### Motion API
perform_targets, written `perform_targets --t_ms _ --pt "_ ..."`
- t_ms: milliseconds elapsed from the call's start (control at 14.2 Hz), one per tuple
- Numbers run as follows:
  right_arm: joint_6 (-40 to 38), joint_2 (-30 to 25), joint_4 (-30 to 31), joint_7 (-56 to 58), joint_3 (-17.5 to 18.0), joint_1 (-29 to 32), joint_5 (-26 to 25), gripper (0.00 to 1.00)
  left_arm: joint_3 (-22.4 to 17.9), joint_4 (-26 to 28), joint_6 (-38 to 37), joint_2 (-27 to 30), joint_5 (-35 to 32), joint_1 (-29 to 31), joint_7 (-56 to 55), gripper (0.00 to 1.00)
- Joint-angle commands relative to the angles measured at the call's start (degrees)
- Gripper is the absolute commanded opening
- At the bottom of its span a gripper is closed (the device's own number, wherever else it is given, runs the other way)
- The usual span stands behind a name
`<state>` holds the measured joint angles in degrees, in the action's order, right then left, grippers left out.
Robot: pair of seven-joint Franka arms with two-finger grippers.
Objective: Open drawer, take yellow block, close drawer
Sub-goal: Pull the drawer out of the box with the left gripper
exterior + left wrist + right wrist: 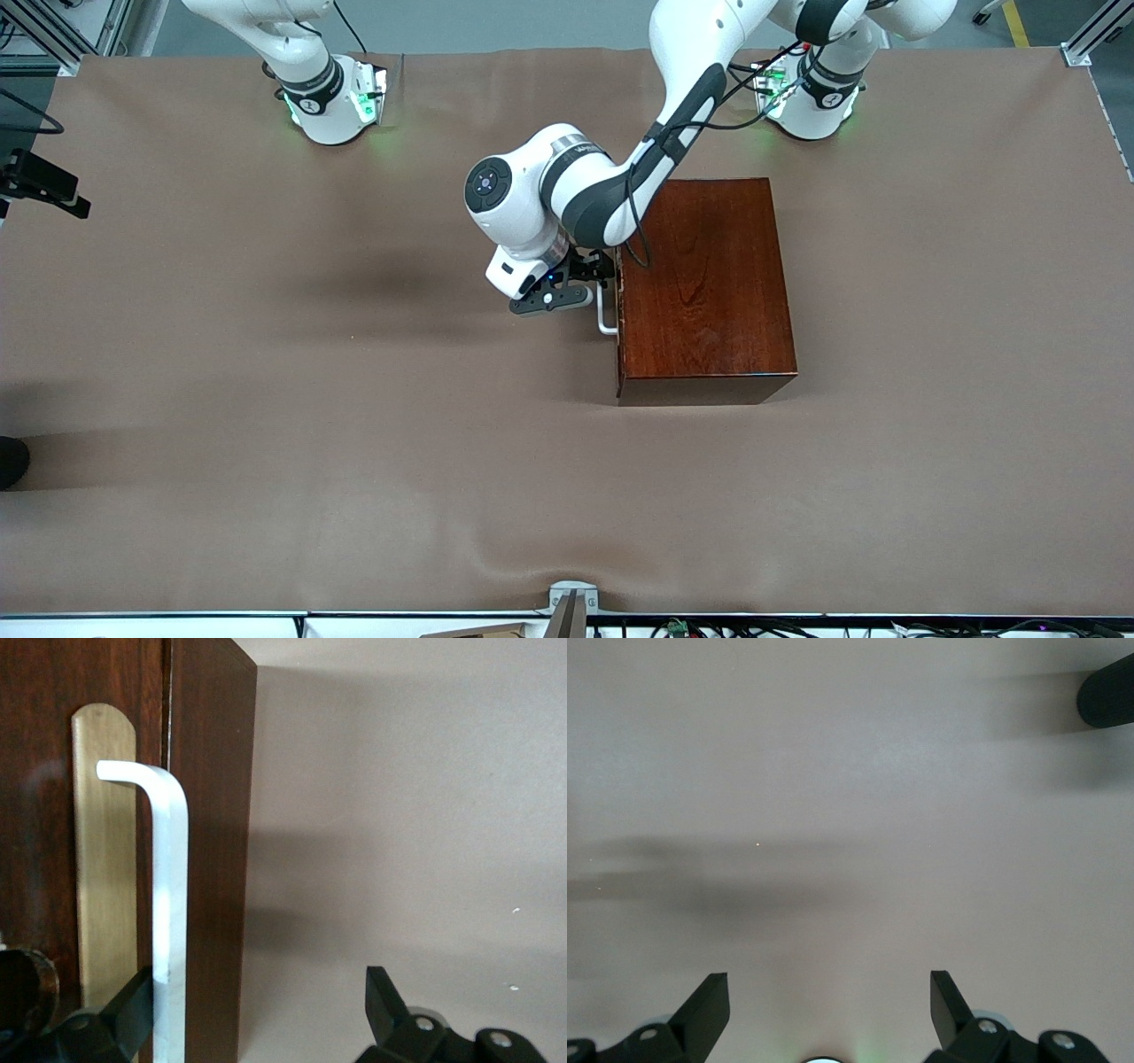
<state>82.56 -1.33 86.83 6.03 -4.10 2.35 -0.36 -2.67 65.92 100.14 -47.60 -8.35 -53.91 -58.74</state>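
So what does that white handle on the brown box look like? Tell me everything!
The handle is a smooth white bar bent into a U shape, with rounded corners. It sticks out from the front of the shut drawer, whose face has a strip of pale wood behind the handle, set in a shiny reddish-brown wooden box. The front faces the right arm's end of the table. The left gripper is open around the bar, one finger right against it, so nothing squeezes it yet.

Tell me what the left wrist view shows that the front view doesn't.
Only the left wrist view shows the left gripper open, one of its fingers beside the white handle, and the pale strip under it. Only the front view shows the whole wooden box, the closed drawer and both arms; the right waits. Both show handle, box and table.
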Motion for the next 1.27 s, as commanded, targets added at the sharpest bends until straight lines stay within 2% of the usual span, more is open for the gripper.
perform_targets --t_ms 0,705,1198 --pt "-0.12 -0.78 0.18 0.21 1.02 0.90 -0.34 1.00 0.38 -2.37 3.83 -1.80 -1.05 -0.67 -2.95 1.00" --pt "-0.03 -0.78 0.10 0.30 1.02 0.90 -0.34 1.00 0.65 -2.63 12.44 -2.24 1.50 -2.25 -8.40 1.00" --pt "0.15 -0.60 -0.25 0.38 1.11 0.46 -0.52 1.00 1.53 -2.99 15.08 -2.24 1.94 -2.60 -11.21 1.00"
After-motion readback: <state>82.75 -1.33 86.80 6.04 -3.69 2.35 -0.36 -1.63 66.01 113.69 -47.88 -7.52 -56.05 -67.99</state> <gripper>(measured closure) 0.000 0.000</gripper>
